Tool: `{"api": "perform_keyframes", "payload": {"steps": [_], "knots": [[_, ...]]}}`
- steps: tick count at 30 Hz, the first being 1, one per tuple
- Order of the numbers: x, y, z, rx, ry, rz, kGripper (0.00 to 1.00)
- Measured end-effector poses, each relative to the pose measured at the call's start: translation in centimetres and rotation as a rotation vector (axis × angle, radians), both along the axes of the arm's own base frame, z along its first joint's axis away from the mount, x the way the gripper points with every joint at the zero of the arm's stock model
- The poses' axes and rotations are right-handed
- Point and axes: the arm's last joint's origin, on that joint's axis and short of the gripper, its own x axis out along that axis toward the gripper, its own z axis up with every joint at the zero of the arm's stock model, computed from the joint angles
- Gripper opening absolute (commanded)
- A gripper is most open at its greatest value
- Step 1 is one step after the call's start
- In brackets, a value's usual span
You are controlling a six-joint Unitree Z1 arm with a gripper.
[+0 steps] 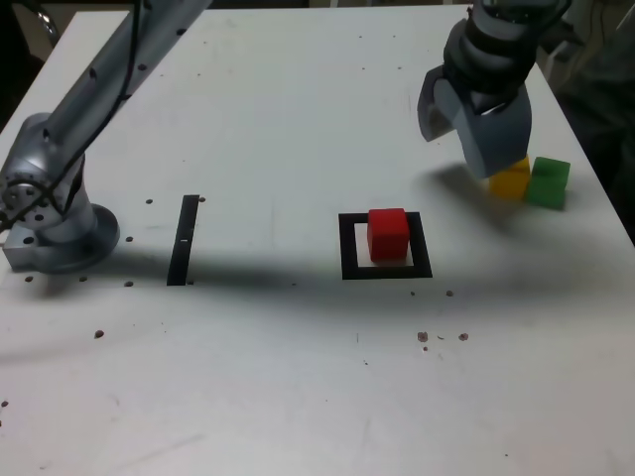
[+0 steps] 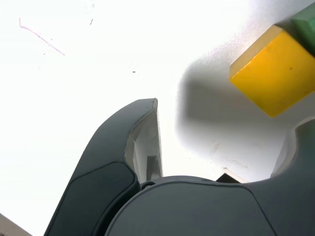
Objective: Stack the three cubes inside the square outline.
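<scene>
Exterior view:
- Red cube (image 1: 388, 234): sits inside square outline (image 1: 348, 248), mid-surface, toward outline's far side. 1 of 3 placed.
- Yellow cube (image 1: 511, 180): near surface's edge at the exterior view's right, partly hidden behind pincer (image 1: 466, 124). Touching or just beside green cube (image 1: 548, 182); can't tell which.
- Pincer: jaws spread apart, nothing held, hanging over yellow cube w/ one finger in front of it.
- Black strip (image 1: 184, 239): flat on surface (image 1: 278, 109), betw. arm base (image 1: 55, 223) and outline. Not part of job.
- Containers: none. Outline the only "holder"; contents = red cube.

Wrist view:
- Yellow cube (image 2: 275, 73): ahead of open jaws, not betw. them yet; green corner (image 2: 306, 23) just behind.
- One finger (image 2: 142, 142) clear, other at frame edge.

Handling (est.): cubes look rigid, light, smooth-faced, prob. not fragile. Grip on two opposite flat sides, mid-height. Green neighbour crowds one face; pick the free pair of sides.
</scene>
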Motion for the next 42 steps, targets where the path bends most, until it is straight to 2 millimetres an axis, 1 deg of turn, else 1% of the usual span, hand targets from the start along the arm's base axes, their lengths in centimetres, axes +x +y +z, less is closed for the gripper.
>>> {"api": "perform_keyframes", "payload": {"steps": [6, 11, 16, 19, 21, 27, 30, 42], "knots": [[0.1, 0.1, -0.5, -0.030, -0.004, -0.018, 0.87], [0.4, -0.6, -0.5, -0.041, -0.019, -0.053, 0.87], [0.8, -0.8, -0.4, -0.038, -0.033, -0.105, 0.87], [0.9, -1.2, -0.5, -0.038, -0.031, -0.143, 0.87], [1.1, -1.4, -0.8, -0.036, -0.025, -0.169, 0.87], [2.0, -1.3, -2.6, -0.036, -0.001, -0.208, 0.87], [2.3, -1.3, -3.0, -0.035, -0.002, -0.217, 0.86], [3.0, -1.4, -2.9, -0.066, -0.070, -0.233, 0.77]]}}
